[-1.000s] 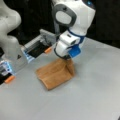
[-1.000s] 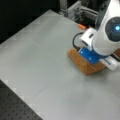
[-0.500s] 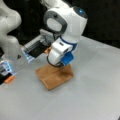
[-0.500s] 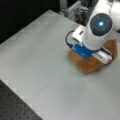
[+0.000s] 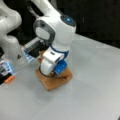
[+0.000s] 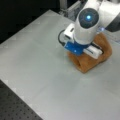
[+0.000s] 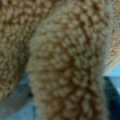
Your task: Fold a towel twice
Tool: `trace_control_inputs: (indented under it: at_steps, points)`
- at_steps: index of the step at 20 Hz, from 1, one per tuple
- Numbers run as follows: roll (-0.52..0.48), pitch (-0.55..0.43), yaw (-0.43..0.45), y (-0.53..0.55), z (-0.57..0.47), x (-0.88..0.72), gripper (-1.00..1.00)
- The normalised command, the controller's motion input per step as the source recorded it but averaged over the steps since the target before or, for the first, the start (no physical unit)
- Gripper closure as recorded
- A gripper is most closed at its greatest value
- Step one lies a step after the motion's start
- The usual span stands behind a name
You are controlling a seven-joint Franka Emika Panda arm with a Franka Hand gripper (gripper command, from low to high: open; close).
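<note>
The orange-brown towel [image 5: 56, 81] lies bunched in a small folded heap on the grey table, right of centre in a front view [image 6: 87, 63]. My gripper [image 5: 51, 73] carries a held edge across above the towel's middle; its white and blue hand hides the fingers in both front views. The wrist view is filled by terry cloth, with a thick roll of towel [image 7: 67, 62] running up right before the lens, so the gripper is shut on the towel. Part of the cloth rises against the hand on its left side [image 5: 42, 56].
A second white arm [image 5: 10, 37] stands at a front view's left, with a blue-lit device [image 5: 5, 68] and a small orange item [image 5: 10, 79] below it. Dark perforated board [image 6: 15, 107] borders the table [image 6: 37, 55] at the bottom left.
The arm has swung left across the towel and dropped lower, carrying a cloth edge over. The towel now looks smaller and more bunched under the hand.
</note>
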Motion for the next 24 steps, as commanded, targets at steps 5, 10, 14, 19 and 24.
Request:
trace_control_inputs:
  at_steps: [5, 10, 14, 19, 24]
  points:
    - [0.107, -0.279, 0.281, -0.36, -0.28, -0.18, 1.00]
    - [0.075, -0.222, 0.131, -0.03, -0.30, -0.18, 1.00]
    - [0.110, -0.165, -0.038, 0.34, -0.30, -0.25, 1.00]
    - [0.125, -0.126, -0.189, 0.46, -0.20, -0.24, 1.00]
    - [0.108, -0.144, -0.209, 0.32, -0.21, -0.20, 1.00]
